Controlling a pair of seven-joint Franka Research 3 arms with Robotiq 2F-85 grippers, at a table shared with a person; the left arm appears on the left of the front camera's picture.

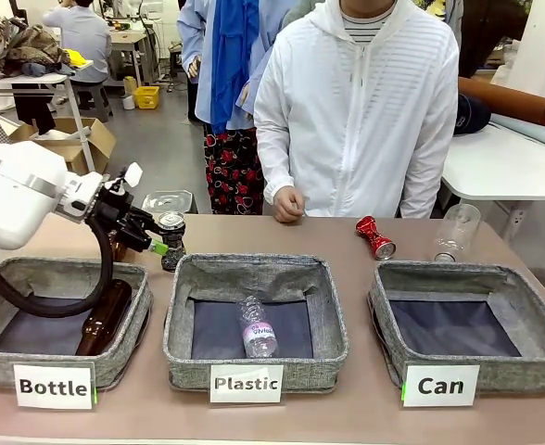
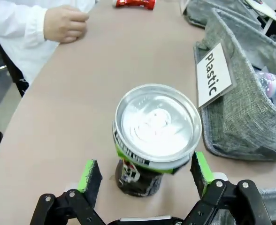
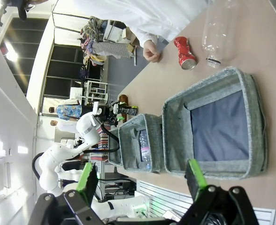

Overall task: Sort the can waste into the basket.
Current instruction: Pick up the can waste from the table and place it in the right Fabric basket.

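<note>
The middle basket labelled Plastic (image 1: pixel 254 267) holds 1 clear bottle (image 1: pixel 259 329). The left basket labelled Bottle (image 1: pixel 31 271) holds 1 brown bottle (image 1: pixel 104 318). Another clear bottle (image 1: pixel 455 232) lies far right.

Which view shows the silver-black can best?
Left wrist view: the silver-black can stands close up between the left gripper's open pads, silver top clear. Front view: small, partly behind that gripper. Right wrist view: a distant speck.

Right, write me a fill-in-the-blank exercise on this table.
The left gripper stands ___ around the upright silver-black can. The red can lies on its ___ on the table. One clear plastic bottle lies in the basket labelled ___.
Missing: open; side; Plastic.
</note>
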